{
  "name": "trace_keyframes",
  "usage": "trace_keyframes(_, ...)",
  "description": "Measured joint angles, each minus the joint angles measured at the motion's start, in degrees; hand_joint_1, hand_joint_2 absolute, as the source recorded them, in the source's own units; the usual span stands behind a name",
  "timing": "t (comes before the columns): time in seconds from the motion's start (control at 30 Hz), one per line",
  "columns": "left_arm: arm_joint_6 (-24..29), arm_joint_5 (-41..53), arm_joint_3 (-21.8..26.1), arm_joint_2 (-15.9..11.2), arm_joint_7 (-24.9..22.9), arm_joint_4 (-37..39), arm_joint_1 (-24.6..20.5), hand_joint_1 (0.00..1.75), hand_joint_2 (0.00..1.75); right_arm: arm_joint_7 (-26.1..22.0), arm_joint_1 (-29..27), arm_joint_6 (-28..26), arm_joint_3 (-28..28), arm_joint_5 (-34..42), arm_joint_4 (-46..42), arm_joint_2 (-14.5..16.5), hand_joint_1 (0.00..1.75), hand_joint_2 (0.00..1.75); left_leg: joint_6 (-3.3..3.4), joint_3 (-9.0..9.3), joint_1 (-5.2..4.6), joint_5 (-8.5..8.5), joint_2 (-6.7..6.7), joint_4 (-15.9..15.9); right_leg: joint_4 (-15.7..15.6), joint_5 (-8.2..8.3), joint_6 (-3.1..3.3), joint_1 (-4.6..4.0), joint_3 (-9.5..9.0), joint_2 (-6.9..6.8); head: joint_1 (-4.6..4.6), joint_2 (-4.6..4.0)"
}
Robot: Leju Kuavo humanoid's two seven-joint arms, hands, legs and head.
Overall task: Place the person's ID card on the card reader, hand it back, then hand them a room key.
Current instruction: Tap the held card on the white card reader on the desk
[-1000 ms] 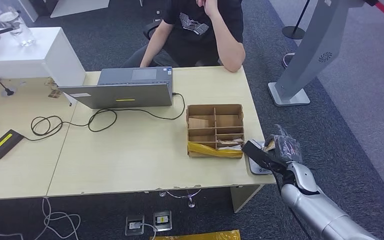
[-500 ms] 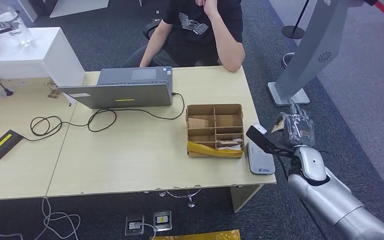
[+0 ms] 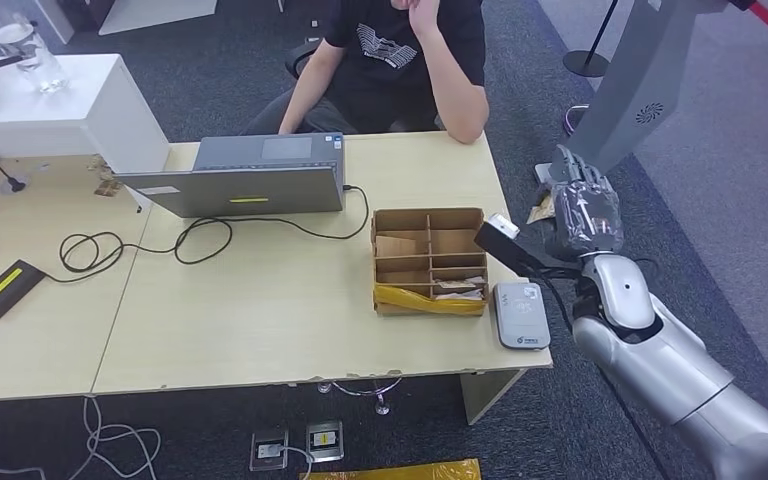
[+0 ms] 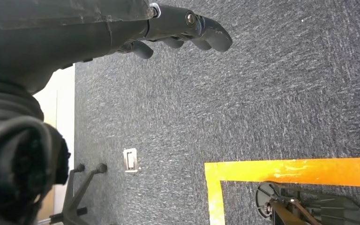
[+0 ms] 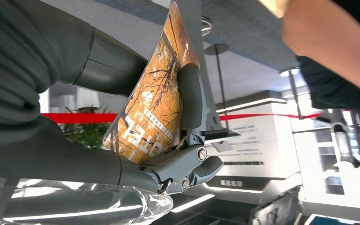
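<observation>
Card [image 5: 161, 98] (orange, printed) stands edge-up, lengthwise along right hand [image 3: 582, 212] fingers [image 5: 191, 101].

Matt wood-look desk [image 3: 260, 310], brown cardboard box [image 3: 430, 258], glossy printed card [image 5: 161, 93], rough grey carpet [image 4: 262, 93].

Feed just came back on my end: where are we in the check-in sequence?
The card reader at the table's edge lies bare. The right hand is raised beside the table toward the seated person, holding an orange printed card; whether it is the ID or a room key is unclear. The handover itself is left. The left hand hangs over the floor.
</observation>
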State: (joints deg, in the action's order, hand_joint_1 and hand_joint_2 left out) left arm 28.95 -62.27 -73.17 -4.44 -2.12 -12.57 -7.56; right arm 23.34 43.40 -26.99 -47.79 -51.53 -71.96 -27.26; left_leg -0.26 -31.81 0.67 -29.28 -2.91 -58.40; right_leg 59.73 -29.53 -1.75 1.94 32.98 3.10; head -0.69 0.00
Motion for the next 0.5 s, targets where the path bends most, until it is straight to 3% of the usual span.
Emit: trace_keyframes(0.5, -0.2, 0.7, -1.2, 0.2, 0.0, 0.0, -0.3, 0.0, 0.0, -1.9, 2.6, -1.4, -2.4, 1.7, 4.8, 4.9, 1.75, 1.75, 0.0, -0.03, 0.02, 0.0, -0.07, 0.0, 0.0, -0.01, 0.0, -0.01, 0.02, -0.06, -0.01, 0.0)
